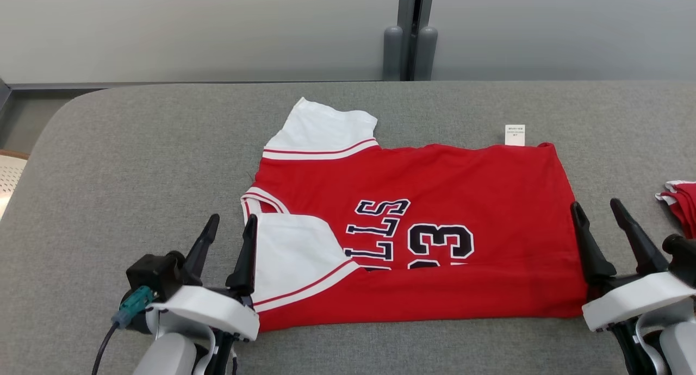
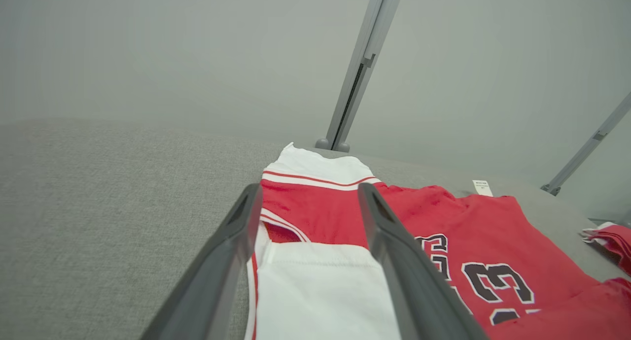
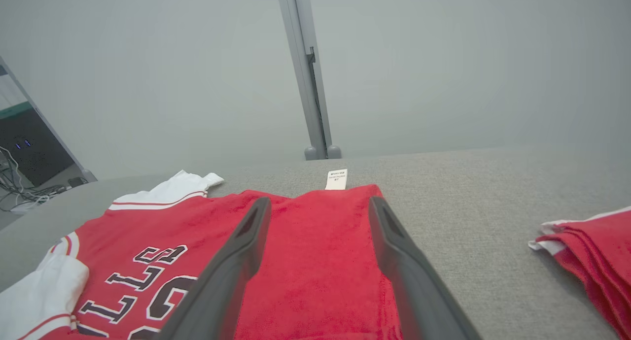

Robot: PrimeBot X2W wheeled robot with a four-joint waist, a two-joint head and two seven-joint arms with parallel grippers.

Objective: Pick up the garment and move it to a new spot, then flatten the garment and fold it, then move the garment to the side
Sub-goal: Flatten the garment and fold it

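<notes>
**Desk:** What sits nearest the lens?

**Photographer:** Two grippers, one at each near corner of the garment. The left gripper [image 1: 232, 222] stands at the collar end, fingers spread wide and gripping nothing, with the folded white sleeve [image 1: 288, 250] just beside them. The right gripper [image 1: 595, 206] stands at the hem end, equally wide and empty.

**Desk:** And the garment itself?

**Photographer:** The garment [image 1: 446, 195] lies flat on the grey surface [image 1: 136, 157]. Its near edge appears turned over, cutting off the black lettering along the fold. On its far side a second sleeve [image 1: 321, 130] juts out unfolded, and a small white tag [image 1: 514, 135] pokes out at the far hem corner.

**Desk:** What could go wrong?

**Photographer:** My read is that a pinch catching only the top layer would pull the fold open. The loose far sleeve could also flop out and skew the next fold. A sweep past the hem end risks dragging into the red pile [image 1: 679, 206] lying there.

**Desk:** Do the views differ?

**Photographer:** The right wrist view shows that pile's stacked layers, plus dark equipment with cables [image 3: 24, 157] beyond the garment's collar end. The left wrist view shows the sleeve lying loose between its fingers, unclamped.
</notes>
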